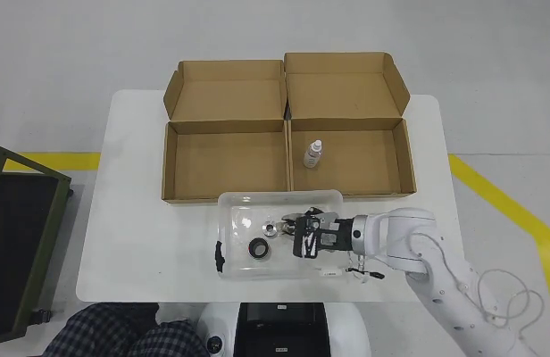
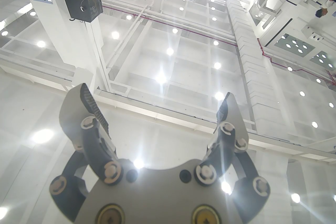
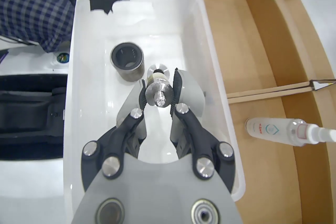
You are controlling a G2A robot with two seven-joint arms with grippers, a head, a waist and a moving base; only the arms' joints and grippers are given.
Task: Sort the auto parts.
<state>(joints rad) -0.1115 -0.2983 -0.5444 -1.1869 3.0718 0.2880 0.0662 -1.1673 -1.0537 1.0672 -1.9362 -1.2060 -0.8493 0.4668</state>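
The right gripper is above a clear plastic bin, and its jaws are pressing from both sides on a silver metal part. This part is a short shaft with a wider flange at its near end, and it is lying along the line of the fingers. I cannot tell whether it is resting on the bin floor or hanging above it.

The left gripper is pointing up toward the ceiling, with its jaws standing wide apart and nothing between them.

Just beside the metal part, a dark sleeve is standing on the bin floor with its open end facing up. A piece of black tape is sticking on the left rim of the bin.

The bin is sitting on the white table, at the edge near the robot. Behind it, two open cardboard boxes are standing side by side and touching: the left box and the right box. A small white bottle is standing in the right box, near the wall between the two boxes. It is carrying a label with small red print and a teal emblem, but the letters are too small to read.
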